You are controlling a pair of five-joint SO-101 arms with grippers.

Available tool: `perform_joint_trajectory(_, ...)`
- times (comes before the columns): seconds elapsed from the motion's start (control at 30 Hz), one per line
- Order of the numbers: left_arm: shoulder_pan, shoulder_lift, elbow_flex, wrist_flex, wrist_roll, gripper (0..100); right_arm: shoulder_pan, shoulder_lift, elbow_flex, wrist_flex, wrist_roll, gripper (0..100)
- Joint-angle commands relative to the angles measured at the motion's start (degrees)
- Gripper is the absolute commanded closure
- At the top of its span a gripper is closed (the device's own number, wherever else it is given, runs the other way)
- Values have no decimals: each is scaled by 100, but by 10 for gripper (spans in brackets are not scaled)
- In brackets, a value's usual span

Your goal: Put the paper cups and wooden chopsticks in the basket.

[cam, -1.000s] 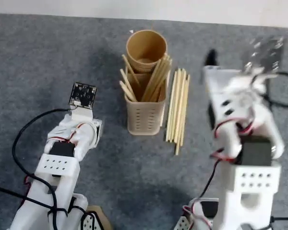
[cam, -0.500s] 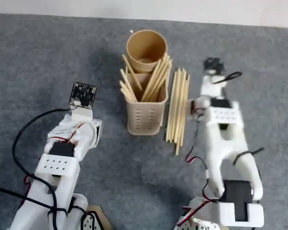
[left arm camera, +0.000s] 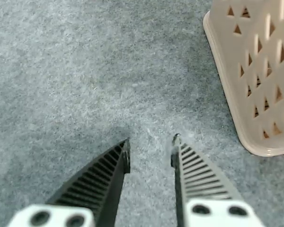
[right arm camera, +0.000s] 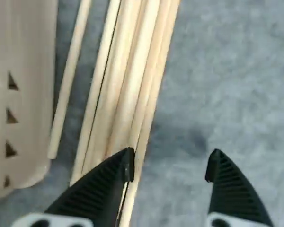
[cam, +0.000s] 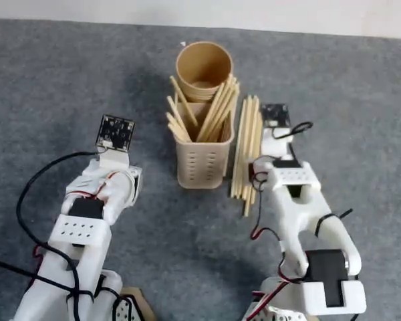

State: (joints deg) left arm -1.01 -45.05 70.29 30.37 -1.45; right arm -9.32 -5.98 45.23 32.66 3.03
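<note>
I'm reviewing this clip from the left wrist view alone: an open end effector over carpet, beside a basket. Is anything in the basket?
Observer: Several chopsticks stand in the basket; a paper cup is at its far end, inside or behind I cannot tell.
Operator: Any sticks outside it?
Observer: A loose bundle lies on the carpet beside the basket.
Operator: And on the right side?
Observer: The right end effector is open, straddling that bundle's outer edge.

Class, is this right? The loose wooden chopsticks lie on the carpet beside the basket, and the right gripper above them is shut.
Not quite. The right gripper is open, not shut: the right wrist view shows its jaws spread wide. The loose wooden chopsticks do lie on the carpet beside the basket, below it.
</note>
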Motion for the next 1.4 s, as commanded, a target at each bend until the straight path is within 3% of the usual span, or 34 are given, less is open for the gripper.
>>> perform_joint_trajectory(0.0, 110, -92, -31, -70, -62, 829, 400, -31, 31, -92, 62, 746)
perform_joint_trajectory(0.23, 110, -92, -31, -70, -62, 829, 532, -92, 40, -66, 70, 746)
perform_joint_trajectory(0.6, 110, -92, -31, -88, -62, 829, -268, -101, 40, -92, 18, 746)
perform_joint_trajectory(1.2, 233, -92, -31, -70, -62, 829, -330, -40, 382, -295, 53, 746)
perform_joint_trajectory(1.37, 215, -92, -31, -70, -62, 829, -40, -40, 338, 180, 62, 772)
